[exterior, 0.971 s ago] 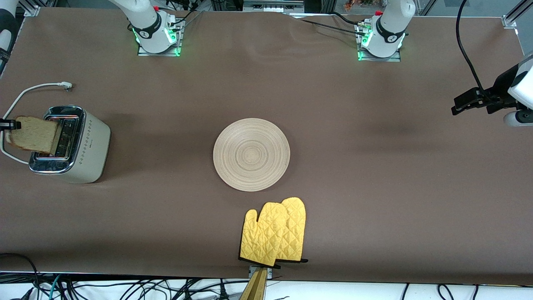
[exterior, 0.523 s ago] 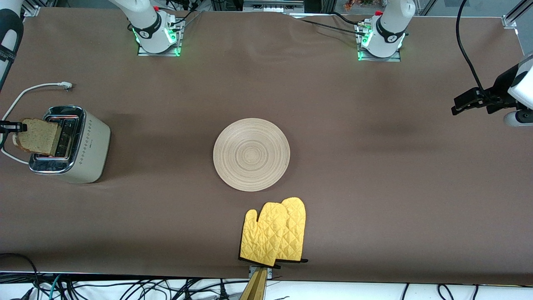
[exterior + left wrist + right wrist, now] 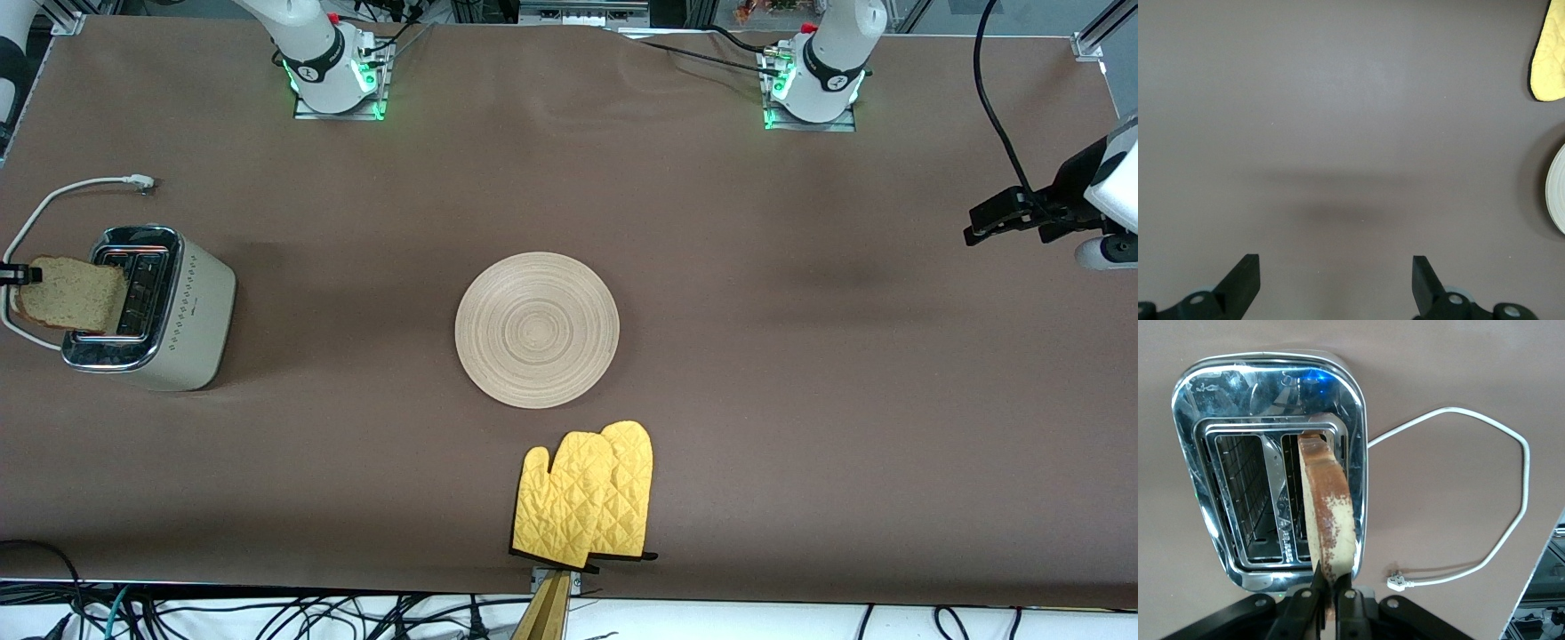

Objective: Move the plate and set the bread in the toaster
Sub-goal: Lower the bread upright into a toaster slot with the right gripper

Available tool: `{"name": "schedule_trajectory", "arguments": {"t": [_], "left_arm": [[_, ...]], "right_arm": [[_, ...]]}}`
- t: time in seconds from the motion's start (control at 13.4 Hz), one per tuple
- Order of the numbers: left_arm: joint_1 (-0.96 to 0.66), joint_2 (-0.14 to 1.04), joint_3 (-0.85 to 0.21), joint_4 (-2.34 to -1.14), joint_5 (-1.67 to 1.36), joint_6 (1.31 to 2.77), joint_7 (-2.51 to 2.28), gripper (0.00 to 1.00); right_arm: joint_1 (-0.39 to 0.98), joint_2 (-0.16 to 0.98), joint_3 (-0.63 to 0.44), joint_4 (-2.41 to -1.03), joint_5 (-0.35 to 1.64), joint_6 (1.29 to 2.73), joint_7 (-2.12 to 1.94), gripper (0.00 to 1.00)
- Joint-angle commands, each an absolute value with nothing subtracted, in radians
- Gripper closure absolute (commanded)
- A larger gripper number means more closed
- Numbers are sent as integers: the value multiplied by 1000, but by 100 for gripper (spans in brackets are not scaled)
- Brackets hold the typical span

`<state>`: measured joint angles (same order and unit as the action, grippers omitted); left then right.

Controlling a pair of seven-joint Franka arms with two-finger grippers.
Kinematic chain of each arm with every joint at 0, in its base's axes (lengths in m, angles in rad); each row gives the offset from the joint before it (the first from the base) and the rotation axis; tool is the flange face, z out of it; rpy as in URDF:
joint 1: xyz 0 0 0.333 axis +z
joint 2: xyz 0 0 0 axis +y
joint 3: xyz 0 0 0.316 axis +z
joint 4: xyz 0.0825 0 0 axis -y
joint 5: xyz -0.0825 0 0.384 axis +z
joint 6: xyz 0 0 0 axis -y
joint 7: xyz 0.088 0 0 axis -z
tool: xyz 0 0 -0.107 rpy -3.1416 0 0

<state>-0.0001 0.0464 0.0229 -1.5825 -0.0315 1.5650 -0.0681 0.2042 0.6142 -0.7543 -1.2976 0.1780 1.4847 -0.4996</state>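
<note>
Your right gripper (image 3: 1327,595), pinched shut on the bread (image 3: 1328,513) over the toaster (image 3: 182,311) at mid-left of the front view, may catch the slot edge because the slice looks off-line, while your wide-open left gripper (image 3: 1335,283) waits.

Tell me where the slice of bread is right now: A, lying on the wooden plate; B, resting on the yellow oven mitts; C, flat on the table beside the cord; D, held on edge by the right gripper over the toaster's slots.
D: the right gripper is shut on the bread, holding it on edge over the toaster; the plate is bare.
</note>
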Motion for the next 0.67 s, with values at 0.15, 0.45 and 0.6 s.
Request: {"name": "schedule_trajectory", "arguments": {"t": [0.15,0.45,0.6], "left_arm": [[3,58,23,-1551,-34,1543,-63,0],[3,58,23,-1551,-34,1543,-63,0],[2,58,23,-1551,-34,1543,-63,0]], "right_arm": [[215,646,-755,-1292,253,1505,-502,100],[215,681,-755,-1293,311,1522,-499,83],[218,681,-755,-1292,310,1519,-499,51]]}}
